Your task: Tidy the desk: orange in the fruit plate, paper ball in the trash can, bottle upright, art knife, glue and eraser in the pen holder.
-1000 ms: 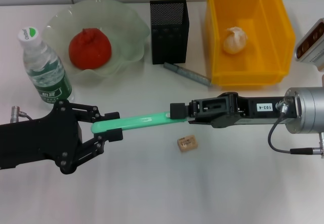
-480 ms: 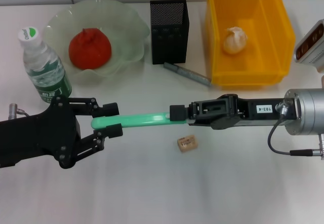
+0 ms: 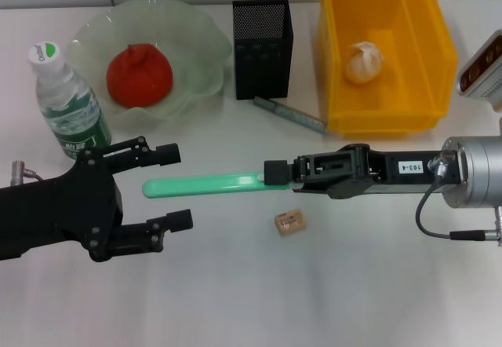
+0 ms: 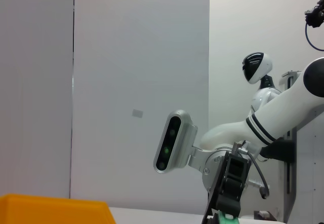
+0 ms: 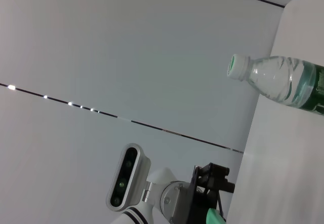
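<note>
My right gripper (image 3: pixel 276 174) is shut on one end of a long flat green stick (image 3: pixel 204 183), either the art knife or the glue; I cannot tell which. My left gripper (image 3: pixel 174 188) stands open, its fingers (image 3: pixel 167 154) apart on either side of the stick's free end. The orange (image 3: pixel 139 74) lies in the fruit plate (image 3: pixel 200 37). The paper ball (image 3: pixel 364 62) is inside the trash can (image 3: pixel 427 88). The bottle (image 3: pixel 69 104) stands upright at the left. The eraser (image 3: pixel 289 221) lies on the desk below the right gripper. The pen holder (image 3: pixel 263 47) stands at the back.
A thin grey stick-shaped tool (image 3: pixel 290 115) lies on the desk between the pen holder and the trash can. A grey camera unit (image 3: pixel 482 68) shows at the right edge. The left wrist view shows the right arm (image 4: pixel 283 112) and the trash can's rim (image 4: pixel 50 209).
My left gripper has opened and let go of the green stick's end. The right gripper still holds the other end, and the stick has barely moved.
</note>
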You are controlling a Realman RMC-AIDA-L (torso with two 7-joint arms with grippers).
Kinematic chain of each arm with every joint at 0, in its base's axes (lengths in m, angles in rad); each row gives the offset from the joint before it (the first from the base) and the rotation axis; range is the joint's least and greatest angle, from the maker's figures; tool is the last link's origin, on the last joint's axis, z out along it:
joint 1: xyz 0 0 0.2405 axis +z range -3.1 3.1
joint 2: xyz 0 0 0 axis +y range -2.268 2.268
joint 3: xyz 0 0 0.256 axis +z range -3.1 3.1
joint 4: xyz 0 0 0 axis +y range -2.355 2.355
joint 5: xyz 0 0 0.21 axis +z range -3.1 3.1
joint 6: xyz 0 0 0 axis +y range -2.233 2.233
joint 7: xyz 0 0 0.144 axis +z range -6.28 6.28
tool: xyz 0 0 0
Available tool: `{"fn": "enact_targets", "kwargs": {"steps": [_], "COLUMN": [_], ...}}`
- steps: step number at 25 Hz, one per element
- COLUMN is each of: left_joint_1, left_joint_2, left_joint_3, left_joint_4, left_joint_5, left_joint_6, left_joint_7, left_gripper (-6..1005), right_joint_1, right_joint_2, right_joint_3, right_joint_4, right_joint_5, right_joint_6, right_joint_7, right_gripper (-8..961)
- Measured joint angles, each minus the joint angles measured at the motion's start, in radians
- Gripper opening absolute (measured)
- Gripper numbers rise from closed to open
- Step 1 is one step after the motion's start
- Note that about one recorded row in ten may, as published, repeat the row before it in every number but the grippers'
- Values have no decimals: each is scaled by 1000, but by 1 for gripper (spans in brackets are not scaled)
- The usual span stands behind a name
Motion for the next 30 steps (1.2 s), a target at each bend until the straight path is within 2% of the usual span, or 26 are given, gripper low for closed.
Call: {"fn": "enact_targets", "kwargs": {"steps": [4,9,12,13,14,18,24,30], "left_joint_1": [0,4,7,23,27,33,41,46], "left_joint_2": [2,8,12,26,29,38,29,15], "left_joint_3": [0,-20,-30,-51,-51,-52,-51,-50], "left_joint_4": [0,0,0,2,2,0,-2,-52], "left_joint_5": [0,0,0,2,2,7,9,8], "left_joint_6": [-1,-15,-19,-42,-51,-93,-143,-202], "left_joint_7": [-3,-12,-13,-21,-23,-36,-51,-55], "left_gripper": [730,801,801,801,801,801,801,801], "right_joint_1": [0,0,0,0,0,0,9,31], "right_joint_2": [0,0,-3,-5,-7,-28,-81,-98], "right_joint_3": [0,2,-1,-2,-3,-4,-5,-4], "right_joint_4": [-3,-6,-20,-30,-40,-73,-124,-280], "right_joint_5": [0,-2,-4,-5,-7,-21,-57,-134], "right_joint_6": [0,6,17,22,27,64,99,100], "right_joint_7": [0,-3,-3,-3,-3,2,20,115], "right_gripper": [167,167,167,167,167,167,167,167]}}
